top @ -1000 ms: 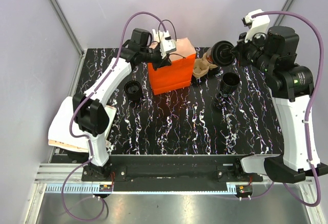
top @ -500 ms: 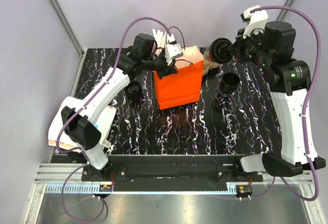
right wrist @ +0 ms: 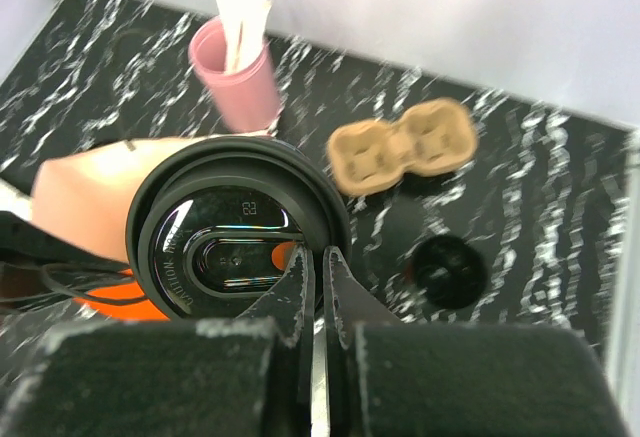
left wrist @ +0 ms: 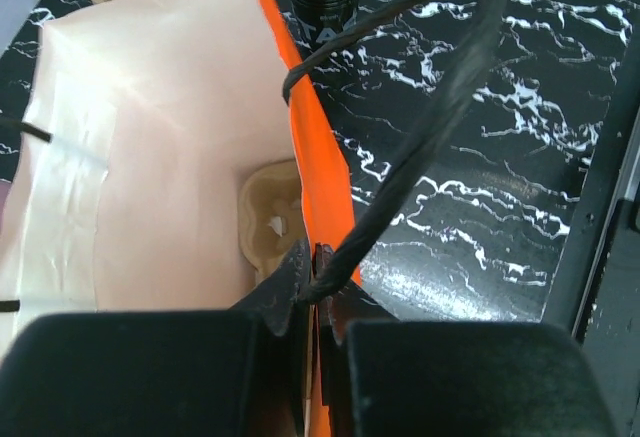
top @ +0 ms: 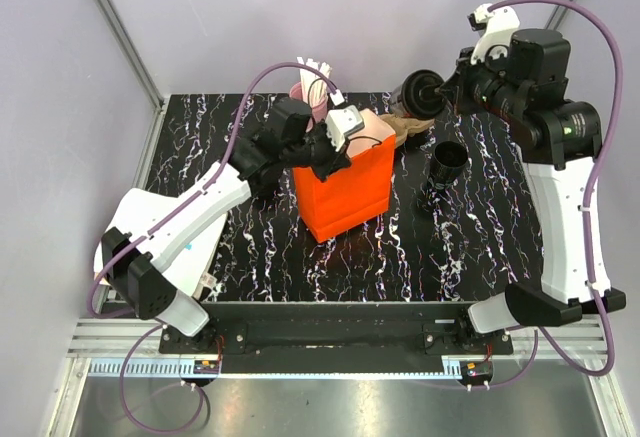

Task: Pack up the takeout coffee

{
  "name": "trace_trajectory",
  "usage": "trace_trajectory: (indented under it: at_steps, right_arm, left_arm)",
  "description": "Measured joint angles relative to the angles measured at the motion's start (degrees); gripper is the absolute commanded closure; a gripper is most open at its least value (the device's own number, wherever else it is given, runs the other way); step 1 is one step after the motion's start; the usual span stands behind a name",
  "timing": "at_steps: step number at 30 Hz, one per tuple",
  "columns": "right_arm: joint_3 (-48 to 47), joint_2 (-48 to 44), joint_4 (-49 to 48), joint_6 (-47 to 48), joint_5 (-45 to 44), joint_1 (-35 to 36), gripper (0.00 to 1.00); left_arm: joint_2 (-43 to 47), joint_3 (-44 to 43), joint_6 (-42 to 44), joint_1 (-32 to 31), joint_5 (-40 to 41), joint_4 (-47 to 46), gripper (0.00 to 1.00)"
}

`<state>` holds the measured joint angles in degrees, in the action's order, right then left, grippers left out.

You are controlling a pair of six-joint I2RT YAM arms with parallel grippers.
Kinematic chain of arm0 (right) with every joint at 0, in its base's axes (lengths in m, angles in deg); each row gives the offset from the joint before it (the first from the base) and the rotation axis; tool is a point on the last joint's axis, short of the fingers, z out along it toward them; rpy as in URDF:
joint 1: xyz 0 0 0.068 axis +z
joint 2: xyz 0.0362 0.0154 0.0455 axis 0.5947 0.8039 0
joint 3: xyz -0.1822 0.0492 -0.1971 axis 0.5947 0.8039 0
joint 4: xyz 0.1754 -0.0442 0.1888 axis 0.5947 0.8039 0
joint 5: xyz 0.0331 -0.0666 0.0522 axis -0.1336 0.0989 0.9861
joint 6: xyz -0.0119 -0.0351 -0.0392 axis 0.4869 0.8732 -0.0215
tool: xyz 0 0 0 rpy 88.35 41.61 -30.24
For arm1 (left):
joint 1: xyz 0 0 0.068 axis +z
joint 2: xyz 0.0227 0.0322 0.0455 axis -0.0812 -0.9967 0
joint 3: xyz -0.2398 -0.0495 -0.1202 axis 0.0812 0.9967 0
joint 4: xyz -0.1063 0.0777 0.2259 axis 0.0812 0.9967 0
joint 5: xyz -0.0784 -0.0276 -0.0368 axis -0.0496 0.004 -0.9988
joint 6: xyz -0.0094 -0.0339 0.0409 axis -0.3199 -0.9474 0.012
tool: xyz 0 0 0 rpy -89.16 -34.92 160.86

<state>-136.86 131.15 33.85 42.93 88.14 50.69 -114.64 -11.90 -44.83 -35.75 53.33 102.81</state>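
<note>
Currently, the right tool (right wrist: pixel 318 257) is clenched on the rim of the takeout coffee (right wrist: pixel 240 232), a round clear cup with a glossy black lid. In the right wrist view the lid faces the camera and fills the lower left of centre. In the top view the cup is held clear of the bench (top: pixel 450 247) in the upper right of centre, just beyond the upper right corner of the orange paper bag (top: pixel 345 192).

The left tool (left wrist: pixel 312 257) is clenched on the bag's black cord handle (left wrist: pixel 420 127) at the orange rim; the cord loops up toward the upper right of the left wrist view. The bag stands upright with its mouth open, and a cardboard cup carrier (left wrist: pixel 268 207) lies at the bottom of its pale interior.

Outward from the tools:
- A second cardboard carrier (right wrist: pixel 405 152) lies on the bench near the bag.
- A pink cup (right wrist: pixel 240 82) holding white sticks stands at the upper edge of the bench.
- A tall black cup stack (top: pixel 445 172) stands to the right of the bag.
</note>
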Motion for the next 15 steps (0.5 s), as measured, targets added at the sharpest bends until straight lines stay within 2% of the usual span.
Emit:
trace_trajectory:
  at_steps: [5, 8, 12, 15]
  right_arm:
    - [0.0, 1.44, 1.31, -2.6, 4.15, -0.02, 1.0]
    - [0.39, 1.53, 1.53, -4.0, 6.64, -0.02, 1.0]
    - [1.25, 1.53, 1.77, -4.98, 9.11, -0.02, 1.0]
    - [2.12, 1.53, 1.81, -5.46, 10.67, 0.0, 1.0]
  left_arm:
    - [0.96, 2.05, -2.69, -2.12, 3.28, -1.84, 0.9]
    - [1.22, 2.8, -3.74, -3.08, 4.48, -1.88, 0.82]
    - [1.62, 3.04, -4.76, -3.89, 5.62, -2.34, 0.66]
    - [2.32, 3.23, -5.11, -4.26, 5.9, -2.29, 0.6]
